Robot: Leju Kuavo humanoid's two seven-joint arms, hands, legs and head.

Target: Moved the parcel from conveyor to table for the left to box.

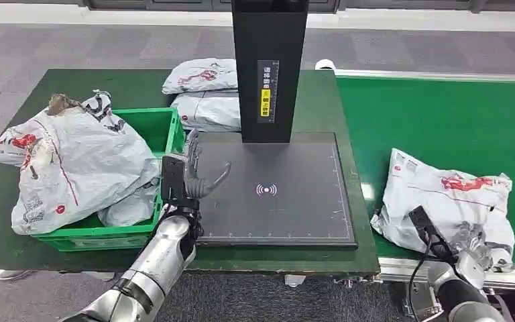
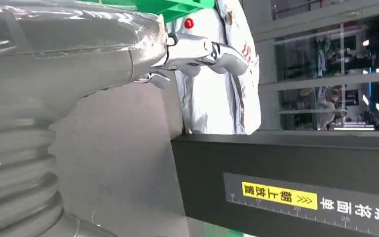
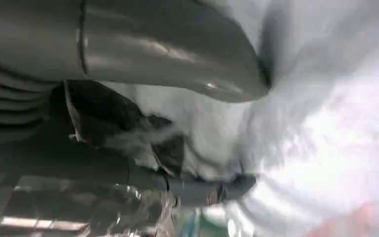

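Touching parcel [image 1: 446,201] on conveyor [image 1: 442,114] — right hand [image 1: 473,247]; left hand [image 1: 194,176] spread, empty.

Left hand [image 1: 191,176] raised, fingers spread and empty; right hand [image 1: 471,248] low, fingers against white plastic

You see the white plastic parcel [image 1: 446,201] on the green conveyor belt [image 1: 442,114], right of the dark-green desk [image 1: 322,100]; the green plastic crate [image 1: 149,134] sits at the desk's left.
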